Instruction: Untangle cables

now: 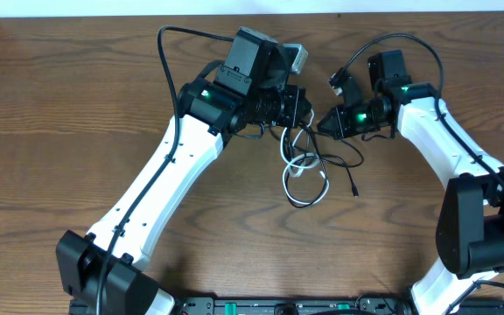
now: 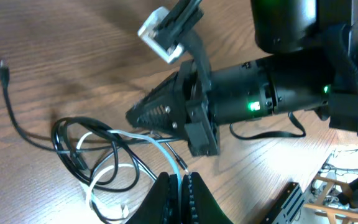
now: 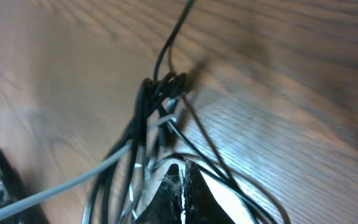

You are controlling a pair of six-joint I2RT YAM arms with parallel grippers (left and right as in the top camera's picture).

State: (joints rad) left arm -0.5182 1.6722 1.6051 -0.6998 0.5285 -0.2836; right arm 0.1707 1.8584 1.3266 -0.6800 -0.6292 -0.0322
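The cables lie tangled on the wooden table between my two grippers. The white cable (image 1: pixel 304 179) makes a small loop, and the black cable (image 1: pixel 344 162) coils through it, one plug end (image 1: pixel 355 191) trailing to the right. In the left wrist view my left gripper (image 2: pixel 180 179) is shut on the white cable (image 2: pixel 165 151), which runs up out of its jaws toward the black loops (image 2: pixel 64 134). My right gripper (image 3: pixel 182 169) is shut among black strands (image 3: pixel 145 118); I see nothing clearly pinched between its tips. Overhead, the left gripper (image 1: pixel 308 115) is well above the right gripper.
The right arm's black cone-shaped gripper body (image 2: pixel 229 102) fills the middle of the left wrist view, close to my left fingers. A thick black robot wire (image 1: pixel 169 52) arcs over the left arm. A black rail (image 1: pixel 278 306) runs along the table's front edge.
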